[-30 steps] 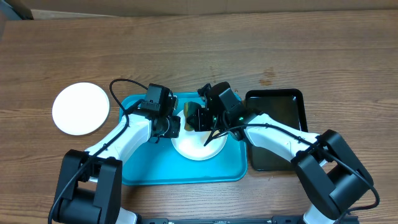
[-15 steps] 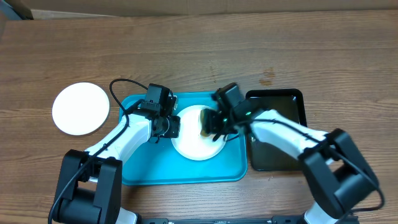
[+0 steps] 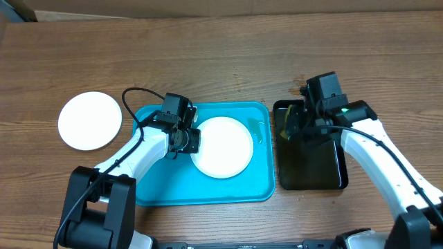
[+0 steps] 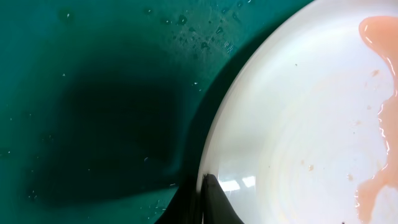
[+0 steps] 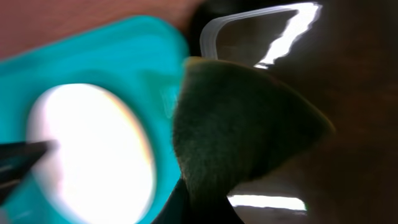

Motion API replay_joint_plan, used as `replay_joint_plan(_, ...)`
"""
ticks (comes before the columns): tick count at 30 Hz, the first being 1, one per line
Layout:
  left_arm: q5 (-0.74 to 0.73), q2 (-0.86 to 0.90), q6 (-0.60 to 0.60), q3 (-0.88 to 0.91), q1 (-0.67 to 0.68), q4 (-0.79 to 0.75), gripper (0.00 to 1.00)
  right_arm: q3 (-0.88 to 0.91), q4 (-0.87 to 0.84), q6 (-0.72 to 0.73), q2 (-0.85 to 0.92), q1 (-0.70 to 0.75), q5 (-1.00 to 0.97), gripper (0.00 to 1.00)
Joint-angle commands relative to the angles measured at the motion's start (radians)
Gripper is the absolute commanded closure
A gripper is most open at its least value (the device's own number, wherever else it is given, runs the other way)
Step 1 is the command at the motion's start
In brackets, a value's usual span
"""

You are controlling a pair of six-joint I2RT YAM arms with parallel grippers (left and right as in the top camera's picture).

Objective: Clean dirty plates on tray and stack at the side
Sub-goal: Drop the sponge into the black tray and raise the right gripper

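Right claw point(image 3: 296, 126), pinching a dark sponge point(image 5: 242, 130), had swung off the white plate point(image 3: 221, 146) to over the black tray point(image 3: 311, 173), toward the tabletop's right edge. Left claw point(image 3: 188, 138) stayed clamped on that plate's rim on the turquoise tray point(image 3: 166, 187). A pink smear point(image 4: 379, 124) remained, so cleaning was likely unfinished. Second plate point(image 3: 90, 120) lay toward the left edge.

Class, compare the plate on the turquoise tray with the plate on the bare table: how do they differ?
The tray plate lies in the turquoise tray, its rim pinched by the left gripper; the table plate lies alone on the wood, untouched. The tray plate carries a pinkish smear; the table plate looks clean. Both are round, white and flat.
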State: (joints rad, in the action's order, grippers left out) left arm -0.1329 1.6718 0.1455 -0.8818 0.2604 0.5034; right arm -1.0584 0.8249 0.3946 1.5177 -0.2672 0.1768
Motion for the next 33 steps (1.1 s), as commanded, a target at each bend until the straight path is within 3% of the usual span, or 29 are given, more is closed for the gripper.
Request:
replay_joint_plan(1, 0.002, 0.008, -0.026, 0.01, 0.004, -0.004, 0.96, 0.052, 0.0, -0.032, 0.028, 0.002, -0.172, 0.96)
replay_joint_plan(12, 0.002, 0.008, -0.026, 0.01, 0.004, -0.009, 0.96, 0.181, -0.125, -0.029, 0.063, 0.004, -0.248, 0.96)
replay_joint_plan(13, 0.002, 0.008, -0.026, 0.01, 0.004, -0.011, 0.96, 0.185, -0.125, -0.029, 0.063, 0.004, -0.263, 0.91)
replay_joint_plan(14, 0.002, 0.008, -0.025, 0.01, 0.004, -0.014, 0.96, 0.185, -0.124, -0.029, 0.063, 0.004, -0.27, 0.78)
replay_joint_plan(16, 0.002, 0.008, -0.025, 0.01, 0.004, -0.016, 0.96, 0.185, -0.129, -0.029, 0.063, 0.004, -0.269, 0.69)
replay_joint_plan(17, 0.002, 0.008, -0.026, 0.01, 0.004, -0.017, 0.96, 0.184, -0.13, -0.029, 0.063, 0.004, -0.268, 0.55)
replay_joint_plan(19, 0.002, 0.008, -0.026, 0.008, 0.004, -0.017, 0.96, 0.171, -0.124, -0.029, 0.063, 0.005, -0.253, 0.0)
replay_joint_plan(28, 0.002, 0.007, -0.025, -0.092, 0.001, 0.109, 0.96, -0.172, 0.205, -0.029, 0.059, 0.093, -0.243, 0.0)
replay_joint_plan(33, 0.002, 0.008, -0.024, -0.1, 0.002, 0.117, 0.96, -0.205, 0.238, -0.029, 0.06, 0.141, -0.243, 0.0)
